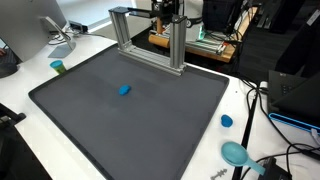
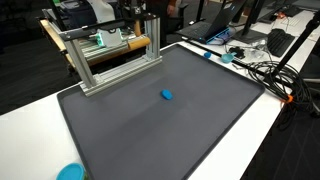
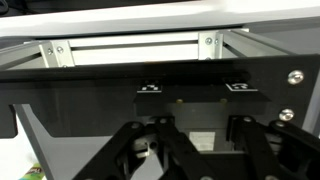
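A small blue object [image 1: 125, 90] [image 2: 167, 96] lies alone near the middle of the dark grey mat [image 1: 90, 120] [image 2: 200, 130]. An aluminium frame [image 1: 150, 45] [image 2: 110, 50] stands along the mat's back edge. In both exterior views my gripper [image 1: 168, 12] [image 2: 150, 12] hangs above and behind that frame, far from the blue object. The wrist view looks across the frame's top bars [image 3: 130, 48], with my black linkage bars [image 3: 150, 150] filling the lower part. The fingertips are in view at the black plate, and a dark part shows between them.
A blue cap [image 1: 227, 121] and a teal dish [image 1: 235, 152] sit on the white table beside the mat. A green cup [image 1: 58, 67] stands at another corner. Cables [image 2: 265, 70] trail along one side. Boxes and equipment crowd the space behind the frame.
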Motion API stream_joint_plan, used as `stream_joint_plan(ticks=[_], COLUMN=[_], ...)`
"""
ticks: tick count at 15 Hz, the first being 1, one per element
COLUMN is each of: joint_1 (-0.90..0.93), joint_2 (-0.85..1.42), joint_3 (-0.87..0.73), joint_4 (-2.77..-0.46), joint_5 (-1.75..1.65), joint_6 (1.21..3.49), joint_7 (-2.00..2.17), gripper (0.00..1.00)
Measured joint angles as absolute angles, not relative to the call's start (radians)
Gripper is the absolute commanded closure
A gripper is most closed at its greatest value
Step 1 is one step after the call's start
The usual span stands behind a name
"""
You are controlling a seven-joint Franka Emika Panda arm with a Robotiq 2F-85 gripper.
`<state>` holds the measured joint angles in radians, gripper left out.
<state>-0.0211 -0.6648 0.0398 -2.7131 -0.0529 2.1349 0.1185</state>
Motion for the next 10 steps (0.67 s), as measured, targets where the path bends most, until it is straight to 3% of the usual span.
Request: stream_joint_plan(ticks=[10], joint_1=[-0.035], joint_2=[-0.693], joint_3=[0.043], joint_4=[-2.698], joint_5=[-0.052], joint_6=[2.155], joint_7=[0.172], gripper=[0.78])
